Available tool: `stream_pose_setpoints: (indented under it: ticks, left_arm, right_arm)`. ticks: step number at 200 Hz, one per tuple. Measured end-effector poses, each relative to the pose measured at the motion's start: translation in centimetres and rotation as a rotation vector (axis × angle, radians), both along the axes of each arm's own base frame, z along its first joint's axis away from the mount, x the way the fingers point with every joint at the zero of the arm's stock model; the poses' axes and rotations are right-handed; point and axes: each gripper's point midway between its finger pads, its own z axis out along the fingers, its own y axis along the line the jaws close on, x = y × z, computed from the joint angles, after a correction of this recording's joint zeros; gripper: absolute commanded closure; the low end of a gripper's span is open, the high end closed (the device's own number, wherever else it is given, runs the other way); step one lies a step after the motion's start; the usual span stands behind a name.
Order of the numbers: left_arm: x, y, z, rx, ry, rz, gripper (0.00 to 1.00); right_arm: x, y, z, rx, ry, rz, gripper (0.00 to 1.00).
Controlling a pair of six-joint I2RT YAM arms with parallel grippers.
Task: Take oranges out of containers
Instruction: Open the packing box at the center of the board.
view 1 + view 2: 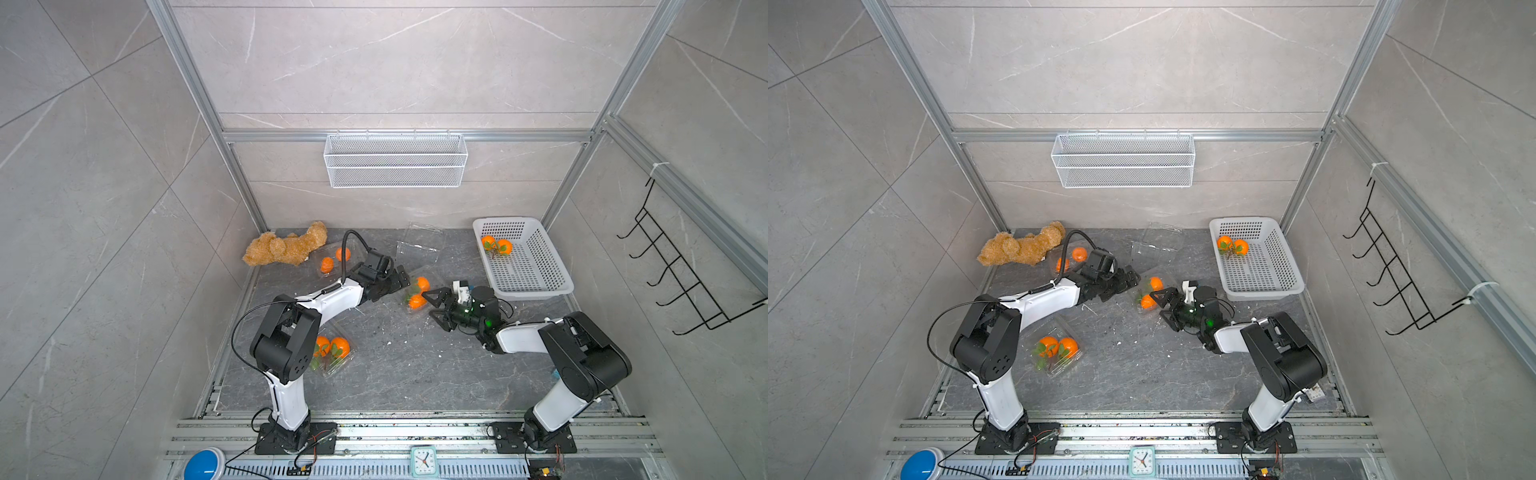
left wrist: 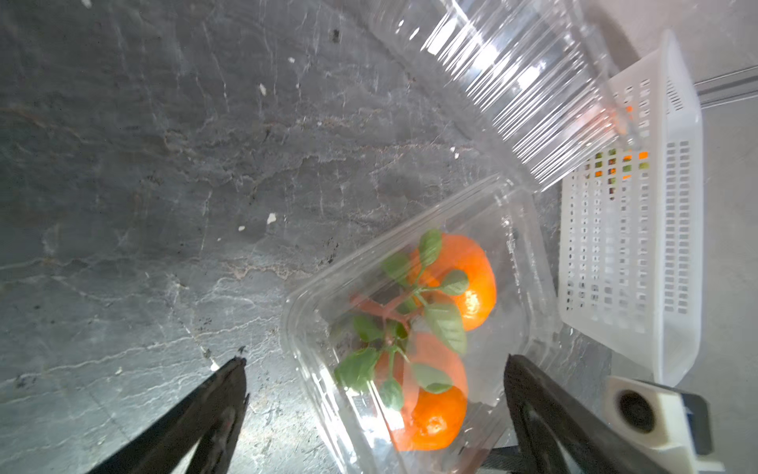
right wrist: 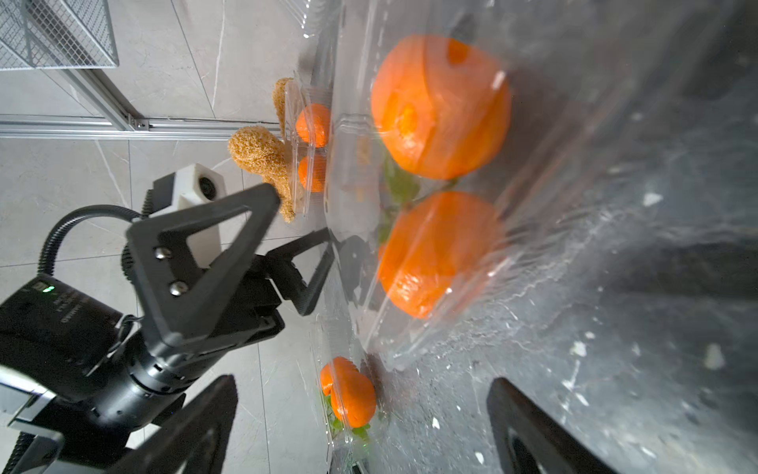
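Two leafy oranges (image 2: 471, 283) are sitting inside the middle container (image 1: 408, 308), showing through its clear plastic. That box is lying on the dark table (image 1: 395, 374), right between the two arms.

The left gripper (image 1: 400, 279) is hovering just beside it on the teddy bear's side. Its jaws are standing wide apart and gripping nothing, and in its wrist view the box is showing between its two fingers.

The right gripper (image 1: 428, 304) is facing in from the opposite side, jaws spread wide as well, nothing clamped. Its tips are sitting close to the box, though I cannot tell whether they are touching it.

Looking outward, a second container (image 1: 334, 270) with two oranges is resting just beside the teddy bear (image 1: 286, 247). A third container (image 1: 340, 363), holding two more, is sitting by the left arm's elbow. An empty container (image 1: 417, 245) is lying toward the back wall. At the back right, a pair of oranges (image 1: 496, 246) is lying in the white basket (image 1: 540, 266).
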Motion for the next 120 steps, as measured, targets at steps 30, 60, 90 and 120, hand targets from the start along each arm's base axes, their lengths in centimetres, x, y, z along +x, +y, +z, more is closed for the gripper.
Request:
stream_pose_setpoints:
  ticks: [30, 60, 90, 120]
  left_arm:
    - [2.0, -1.1, 3.0, -0.015, -0.077, -0.024, 0.01]
    - [4.1, -2.5, 4.1, -0.015, -0.128, -0.054, 0.01]
    - [4.6, -3.0, 1.9, 0.012, -0.104, -0.077, 0.0]
    - [4.2, -3.2, 0.1, 0.02, -0.059, -0.098, 0.01]
  right_arm:
    - [0.3, 0.1, 0.5, 0.031, -0.017, -0.007, 0.04]
    - [0.6, 0.3, 0.1, 0.048, -0.006, -0.014, 0.06]
    - [1.0, 0.5, 0.2, 0.063, 0.0, -0.019, 0.07]
    - [1.5, 0.7, 1.1, 0.078, -0.02, -0.02, 0.07]
